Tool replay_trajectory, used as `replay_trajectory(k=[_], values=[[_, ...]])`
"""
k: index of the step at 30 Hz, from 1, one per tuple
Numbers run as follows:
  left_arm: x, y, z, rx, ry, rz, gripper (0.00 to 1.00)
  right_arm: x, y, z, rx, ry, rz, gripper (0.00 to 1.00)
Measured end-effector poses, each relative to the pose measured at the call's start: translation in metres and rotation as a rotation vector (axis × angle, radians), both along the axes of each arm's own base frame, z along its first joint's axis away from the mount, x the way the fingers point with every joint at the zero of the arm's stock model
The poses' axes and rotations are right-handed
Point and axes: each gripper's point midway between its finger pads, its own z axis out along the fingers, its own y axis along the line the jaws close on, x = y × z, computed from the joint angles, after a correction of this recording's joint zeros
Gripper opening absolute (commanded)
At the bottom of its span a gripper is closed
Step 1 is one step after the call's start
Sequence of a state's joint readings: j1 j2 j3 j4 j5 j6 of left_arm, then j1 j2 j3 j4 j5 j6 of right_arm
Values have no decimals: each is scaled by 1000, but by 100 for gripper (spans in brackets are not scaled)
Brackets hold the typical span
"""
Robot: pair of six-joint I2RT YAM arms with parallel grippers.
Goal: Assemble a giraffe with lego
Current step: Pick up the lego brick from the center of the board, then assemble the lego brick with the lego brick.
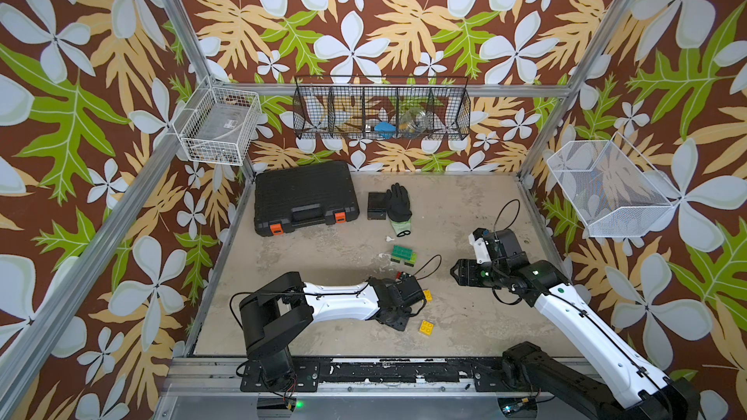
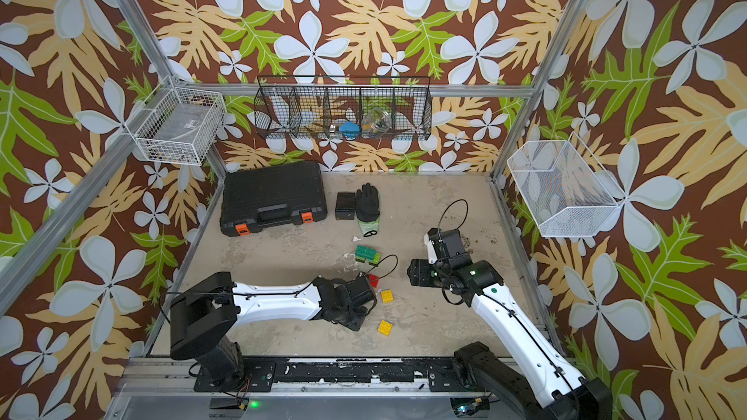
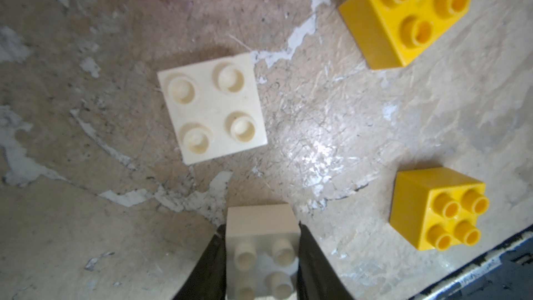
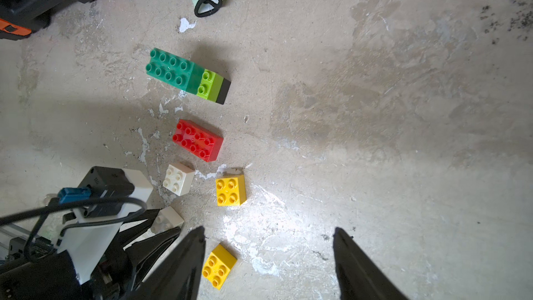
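White brick [image 3: 262, 251] in left gripper [image 3: 260, 226], hidden in top views.

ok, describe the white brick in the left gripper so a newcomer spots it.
From the big black plastic tool case at the back, come forward past the long red studded brick to the left gripper. The small square white studded brick is clamped between its black jaws; the other white brick lies loose nearby.

A yellow brick [image 1: 426, 327] lies beside the left arm [image 1: 339, 301].
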State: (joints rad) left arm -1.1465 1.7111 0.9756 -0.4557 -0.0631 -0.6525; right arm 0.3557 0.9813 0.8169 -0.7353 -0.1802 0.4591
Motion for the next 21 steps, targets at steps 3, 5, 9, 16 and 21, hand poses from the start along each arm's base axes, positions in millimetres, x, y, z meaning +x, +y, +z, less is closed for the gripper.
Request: replay_trajectory(k=[3, 5, 9, 16, 21], values=[[1, -3, 7, -10, -5, -1, 20, -1, -1, -1, 0, 2, 0, 72], [5, -7, 21, -27, -22, 2, 20, -1, -2, -1, 1, -2, -2, 72], [21, -20, 62, -83, -74, 14, 20, -1, -4, 0, 2, -7, -9, 72], [97, -15, 118, -135, -147, 132, 18, -1, -4, 0, -3, -9, -2, 72], [150, -12, 120, -80, -172, 145, 18, -1, -4, -3, -4, -2, -1, 72]])
